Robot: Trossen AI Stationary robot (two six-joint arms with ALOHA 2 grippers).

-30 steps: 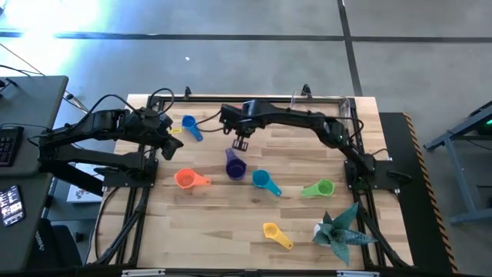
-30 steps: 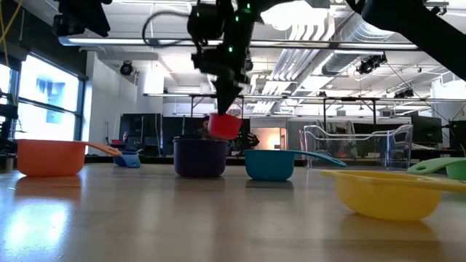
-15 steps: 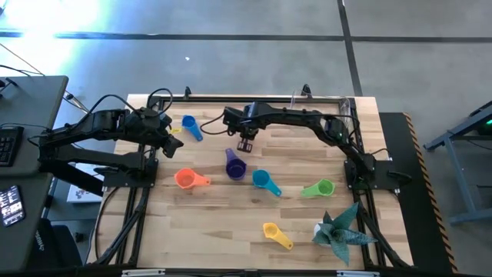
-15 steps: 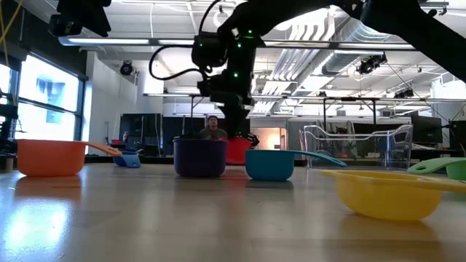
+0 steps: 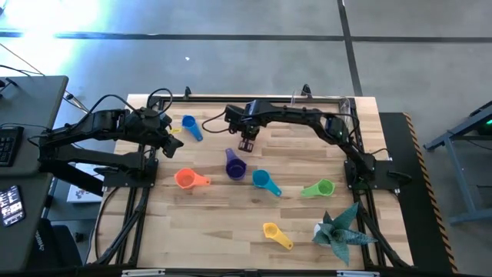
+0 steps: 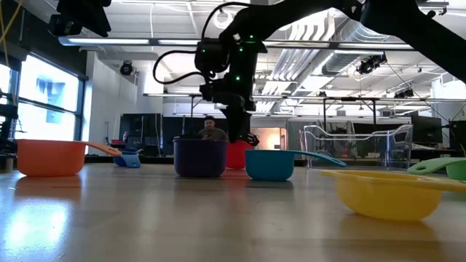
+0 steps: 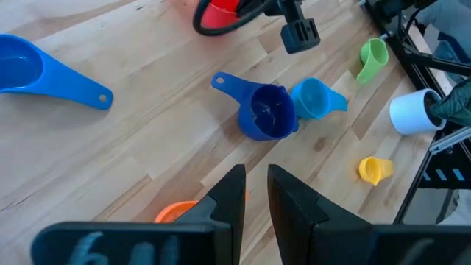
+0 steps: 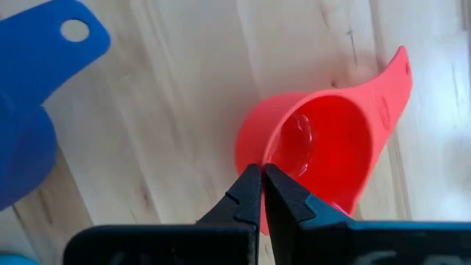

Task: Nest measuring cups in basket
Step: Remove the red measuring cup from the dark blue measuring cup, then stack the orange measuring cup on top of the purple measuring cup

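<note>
My right gripper (image 5: 246,144) is over the table's far middle, shut on the red cup (image 8: 324,154). The cup also shows low behind the purple cup (image 6: 200,156) and teal cup (image 6: 269,164). The blue cup (image 5: 190,127), orange cup (image 5: 187,179), green cup (image 5: 319,188) and yellow cup (image 5: 277,234) rest on their bases on the table. The clear basket (image 6: 357,145) stands at the far right. My left gripper (image 7: 254,191) waits, slightly open and empty, at the table's left side. My right gripper pinches the red cup's rim wall (image 8: 254,158) on the side away from the handle, one finger inside the bowl and one outside. The fingers come from above, pointing down. The cup is tilted, its handle (image 8: 390,81) pointing away. Other cups hide its base, so I cannot tell whether it touches the table.
A teal spiky plant in a white pot (image 5: 338,229) stands at the near right. A black metal frame (image 5: 269,98) runs along the table's edges. Bare wood lies between the red cup and the basket. A person (image 6: 212,129) shows far behind the table.
My right gripper has gone down and a little toward the table's right edge with the red cup, still shut on it. The cup was lifted well clear above the purple cup's rim and now sits down at table level behind the purple and teal cups.
</note>
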